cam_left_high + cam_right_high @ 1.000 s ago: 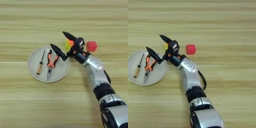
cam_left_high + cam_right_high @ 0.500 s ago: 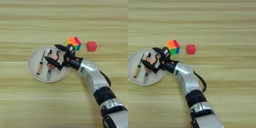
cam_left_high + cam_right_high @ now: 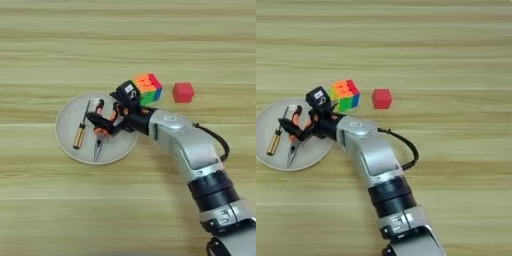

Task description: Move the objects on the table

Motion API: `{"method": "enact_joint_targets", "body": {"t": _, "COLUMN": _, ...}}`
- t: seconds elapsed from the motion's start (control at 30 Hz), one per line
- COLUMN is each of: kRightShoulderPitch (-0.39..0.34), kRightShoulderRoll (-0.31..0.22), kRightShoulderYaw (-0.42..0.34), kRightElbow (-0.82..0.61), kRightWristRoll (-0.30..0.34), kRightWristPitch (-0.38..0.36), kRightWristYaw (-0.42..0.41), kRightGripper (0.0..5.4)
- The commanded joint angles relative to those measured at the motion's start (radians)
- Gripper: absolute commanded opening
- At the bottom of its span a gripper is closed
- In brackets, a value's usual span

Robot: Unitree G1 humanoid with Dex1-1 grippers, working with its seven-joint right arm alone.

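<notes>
So both eyes are showing pretty much the same stuff, but the right eye is cutting off the plate's [image 3: 67, 142] left rim. No readable writing anywhere; there's a small white tag on the gripper [image 3: 102, 125], too tiny to make out. Silver forearm is reaching in from bottom right, stretching left across the desk [image 3: 60, 50], with the black fingers hovering over the pliers [image 3: 100, 134] on the plate, wide open above the orange handles. Screwdriver [image 3: 81, 132] is lying just left of them. Puzzle cube [image 3: 148, 88] and red cube [image 3: 183, 92] are sitting off the plate.
</notes>
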Motion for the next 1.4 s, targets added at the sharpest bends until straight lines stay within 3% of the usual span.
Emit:
{"method": "enact_joint_targets", "body": {"t": 0.03, "kRightShoulderPitch": -0.057, "kRightShoulderRoll": -0.008, "kRightShoulderYaw": 0.013, "kRightElbow": -0.07, "kRightWristRoll": -0.01, "kRightWristPitch": 0.014, "kRightWristYaw": -0.017, "kRightGripper": 5.39}}
{"method": "enact_joint_targets", "body": {"t": 0.4, "kRightShoulderPitch": -0.054, "kRightShoulderRoll": -0.018, "kRightShoulderYaw": 0.04, "kRightElbow": -0.051, "kRightWristRoll": -0.057, "kRightWristPitch": 0.035, "kRightWristYaw": -0.054, "kRightGripper": 5.39}}
{"method": "enact_joint_targets", "body": {"t": 0.57, "kRightShoulderPitch": -0.032, "kRightShoulderRoll": -0.027, "kRightShoulderYaw": 0.072, "kRightElbow": -0.068, "kRightWristRoll": -0.11, "kRightWristPitch": 0.025, "kRightWristYaw": -0.093, "kRightGripper": 5.39}}
{"method": "enact_joint_targets", "body": {"t": 0.77, "kRightShoulderPitch": 0.0, "kRightShoulderRoll": -0.045, "kRightShoulderYaw": 0.08, "kRightElbow": -0.106, "kRightWristRoll": -0.126, "kRightWristPitch": 0.031, "kRightWristYaw": -0.095, "kRightGripper": 5.39}}
{"method": "enact_joint_targets", "body": {"t": 1.1, "kRightShoulderPitch": 0.037, "kRightShoulderRoll": -0.075, "kRightShoulderYaw": 0.052, "kRightElbow": -0.191, "kRightWristRoll": -0.076, "kRightWristPitch": 0.105, "kRightWristYaw": -0.046, "kRightGripper": 5.39}}
{"method": "enact_joint_targets", "body": {"t": 1.23, "kRightShoulderPitch": 0.032, "kRightShoulderRoll": -0.073, "kRightShoulderYaw": 0.023, "kRightElbow": -0.213, "kRightWristRoll": -0.021, "kRightWristPitch": 0.171, "kRightWristYaw": -0.015, "kRightGripper": 5.39}}
{"method": "enact_joint_targets", "body": {"t": 1.4, "kRightShoulderPitch": 0.012, "kRightShoulderRoll": -0.081, "kRightShoulderYaw": 0.015, "kRightElbow": -0.215, "kRightWristRoll": 0.0, "kRightWristPitch": 0.213, "kRightWristYaw": -0.002, "kRightGripper": 5.39}}
